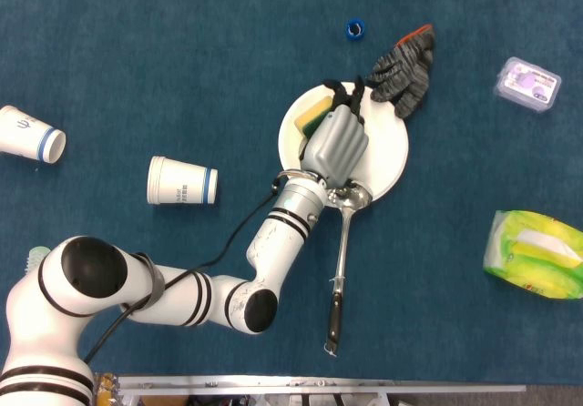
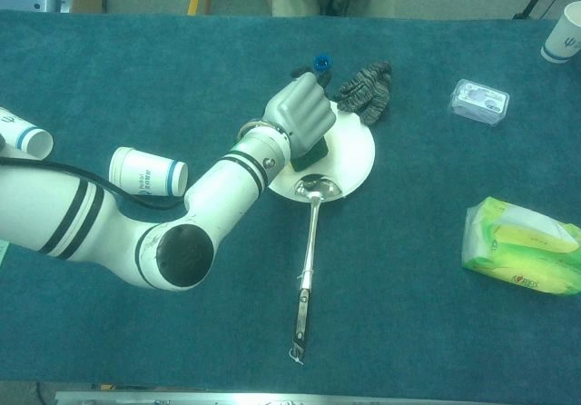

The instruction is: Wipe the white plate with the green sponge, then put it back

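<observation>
Plate (image 1: 387, 147), white, round, sits mid-table on the blue cloth; taken as the landmark. Largest thing in view is the left arm, reaching in from the plate's near-left side. Left hand (image 1: 333, 142) lies over the plate's left half, fingers curled down and clamped on the green sponge (image 1: 315, 113), which is pressed flat to the plate surface. Right hand not visible in either view.

Judged step: wiping. To do it well, the hand should keep even downward pressure, sweep across to the plate's bare right half, and stay inside the rim so the plate does not slide. Ladle (image 1: 342, 251) rests its bowl on the plate's near edge, handle trailing toward the robot; a wide stroke could knock it. Grey glove (image 1: 404, 69) overlaps the plate's far-right rim, another snag.

Sponge: blocky, yellow body showing at the far-left corner, dark green scouring face seen in the chest view (image 2: 310, 153); mostly hidden under the fingers.

Smaller items: paper cup (image 1: 182, 181) lying well left of the plate; blue cap (image 1: 354, 29) just beyond the plate's far edge.
</observation>
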`<control>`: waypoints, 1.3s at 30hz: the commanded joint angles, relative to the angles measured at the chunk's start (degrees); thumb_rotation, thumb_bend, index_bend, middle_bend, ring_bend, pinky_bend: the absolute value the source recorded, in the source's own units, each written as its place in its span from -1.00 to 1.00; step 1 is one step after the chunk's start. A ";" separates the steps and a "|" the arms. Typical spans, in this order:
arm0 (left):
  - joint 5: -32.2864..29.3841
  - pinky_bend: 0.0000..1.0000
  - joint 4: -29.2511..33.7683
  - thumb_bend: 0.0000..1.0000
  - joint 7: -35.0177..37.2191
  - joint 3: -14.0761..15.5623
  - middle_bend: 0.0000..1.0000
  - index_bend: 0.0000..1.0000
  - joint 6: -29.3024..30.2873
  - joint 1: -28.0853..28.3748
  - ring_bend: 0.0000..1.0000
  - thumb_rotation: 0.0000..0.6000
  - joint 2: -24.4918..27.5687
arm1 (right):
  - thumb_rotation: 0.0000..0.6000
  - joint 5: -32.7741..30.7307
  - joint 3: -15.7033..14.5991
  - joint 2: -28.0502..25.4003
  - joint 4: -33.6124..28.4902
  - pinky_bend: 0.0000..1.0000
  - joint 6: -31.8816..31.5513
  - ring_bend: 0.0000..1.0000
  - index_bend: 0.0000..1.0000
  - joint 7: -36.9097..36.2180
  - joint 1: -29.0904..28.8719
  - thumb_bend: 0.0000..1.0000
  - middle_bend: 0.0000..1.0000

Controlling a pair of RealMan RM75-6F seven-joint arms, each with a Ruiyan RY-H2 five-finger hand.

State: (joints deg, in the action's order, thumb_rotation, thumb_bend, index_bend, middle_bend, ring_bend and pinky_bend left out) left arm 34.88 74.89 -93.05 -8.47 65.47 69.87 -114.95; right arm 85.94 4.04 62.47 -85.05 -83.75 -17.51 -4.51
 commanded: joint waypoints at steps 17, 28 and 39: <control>-1.91 -0.52 3.07 -0.49 -1.06 -1.05 -0.51 -0.13 1.54 1.75 -0.91 1.00 1.38 | 1.00 0.03 0.14 0.43 0.67 -0.48 0.10 -0.75 -0.67 -0.76 -0.16 -0.37 -0.52; -2.52 -0.52 4.60 -0.49 -0.62 -1.16 -0.51 -0.13 1.93 2.45 -0.91 1.00 2.89 | 1.00 0.08 0.24 0.64 0.75 -0.48 0.32 -0.75 -0.67 -0.76 -0.46 -0.37 -0.52; -3.91 -0.52 5.78 -0.49 0.73 -1.33 -0.51 -0.12 1.75 2.81 -0.91 1.00 3.94 | 1.00 -0.15 0.27 0.93 0.99 -0.48 0.68 -0.75 -0.67 -0.78 -0.63 -0.37 -0.52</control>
State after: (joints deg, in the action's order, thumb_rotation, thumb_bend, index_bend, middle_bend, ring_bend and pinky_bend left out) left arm 31.01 80.64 -92.32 -9.78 67.23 72.67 -111.02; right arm 85.79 4.30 63.40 -84.06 -83.07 -18.29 -5.14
